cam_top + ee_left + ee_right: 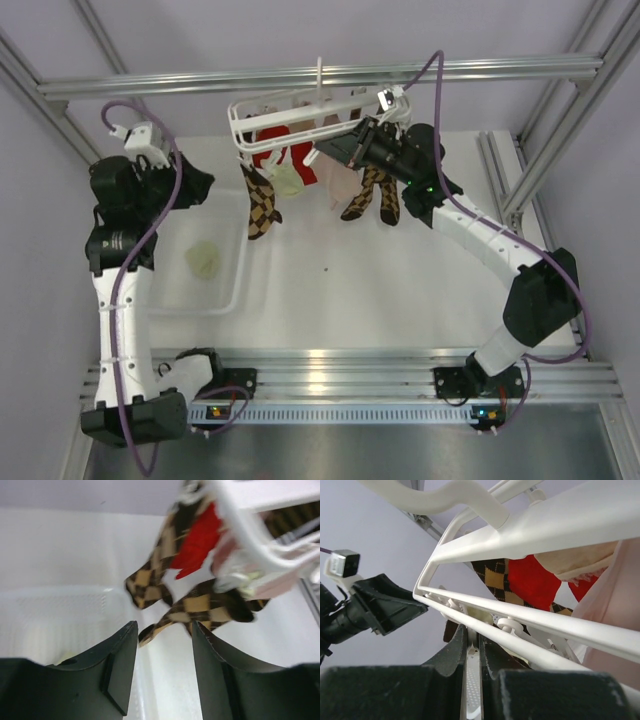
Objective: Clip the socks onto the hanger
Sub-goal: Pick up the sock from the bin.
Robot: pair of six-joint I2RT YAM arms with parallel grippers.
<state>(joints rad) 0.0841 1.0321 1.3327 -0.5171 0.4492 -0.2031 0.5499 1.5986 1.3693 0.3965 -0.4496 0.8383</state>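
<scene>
The white hanger (262, 112) hangs by its hook from the overhead bar. One cream sock (288, 181) dangles from it among the other socks. A second cream sock (205, 259) lies in the white bin. My right gripper (325, 151) reaches up under the hanger's frame (530, 535), its jaws shut on a white clip (473, 611) just below the rails. A bit of cream sock (481, 616) shows right behind that clip. My left gripper (207, 186) hovers left of the hanger above the bin. It (164, 630) is open and holds nothing.
Brown argyle socks (262, 206) (372, 196), red socks (272, 146) and a pink one (340, 182) also hang from the hanger. The white bin's rim (236, 290) is below my left gripper. Aluminium frame posts stand at both sides and the back.
</scene>
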